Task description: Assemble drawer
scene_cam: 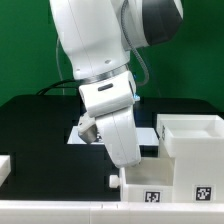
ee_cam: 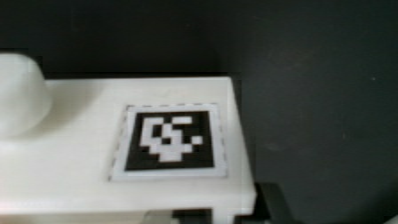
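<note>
A large white drawer piece (scene_cam: 170,195) with two tags on its near face lies at the front, on the exterior view's right. An open-top white box (scene_cam: 192,140) stands on or just behind it. My gripper (scene_cam: 124,176) reaches down to the large piece's left end. In the wrist view the piece's flat white face (ee_cam: 107,110) carries a tag (ee_cam: 175,140), with a rounded white knob (ee_cam: 18,95) beside it. My gripper (ee_cam: 231,210) has a dark finger (ee_cam: 267,205) on each side of a narrow white edge and is closed on it.
The marker board (scene_cam: 72,137) lies behind the arm on the black table (scene_cam: 40,120). Another white part (scene_cam: 4,165) shows at the exterior view's left edge. The arm's body hides the middle of the table.
</note>
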Robot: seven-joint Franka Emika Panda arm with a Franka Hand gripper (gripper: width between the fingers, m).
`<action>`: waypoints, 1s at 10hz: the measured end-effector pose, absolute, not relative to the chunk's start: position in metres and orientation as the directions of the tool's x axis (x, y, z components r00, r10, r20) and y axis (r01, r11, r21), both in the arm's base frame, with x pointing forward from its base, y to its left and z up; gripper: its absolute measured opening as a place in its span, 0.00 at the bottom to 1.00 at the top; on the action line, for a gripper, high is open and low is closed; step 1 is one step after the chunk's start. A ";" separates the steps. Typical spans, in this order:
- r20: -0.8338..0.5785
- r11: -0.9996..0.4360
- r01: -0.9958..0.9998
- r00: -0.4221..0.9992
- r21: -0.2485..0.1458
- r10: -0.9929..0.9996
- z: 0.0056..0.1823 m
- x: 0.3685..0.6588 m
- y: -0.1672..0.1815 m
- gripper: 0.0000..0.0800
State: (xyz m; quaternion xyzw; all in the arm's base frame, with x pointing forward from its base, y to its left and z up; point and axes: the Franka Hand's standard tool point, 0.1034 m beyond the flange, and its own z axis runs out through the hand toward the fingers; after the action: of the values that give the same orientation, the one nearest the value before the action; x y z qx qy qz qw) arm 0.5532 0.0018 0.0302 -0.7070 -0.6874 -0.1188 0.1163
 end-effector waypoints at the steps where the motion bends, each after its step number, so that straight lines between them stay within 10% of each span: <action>1: 0.328 -0.028 1.000 0.027 -0.001 0.944 0.030 0.553 0.002 0.17; 5: 0.318 -0.048 0.998 0.055 -0.030 0.946 0.069 0.567 -0.016 0.72; 10: 0.337 -0.059 0.997 0.069 -0.041 0.939 0.042 0.571 -0.056 0.81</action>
State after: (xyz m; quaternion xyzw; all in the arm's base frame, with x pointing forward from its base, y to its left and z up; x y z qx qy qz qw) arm 0.5706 -0.0556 0.0418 -0.7191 -0.6732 -0.1104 0.1320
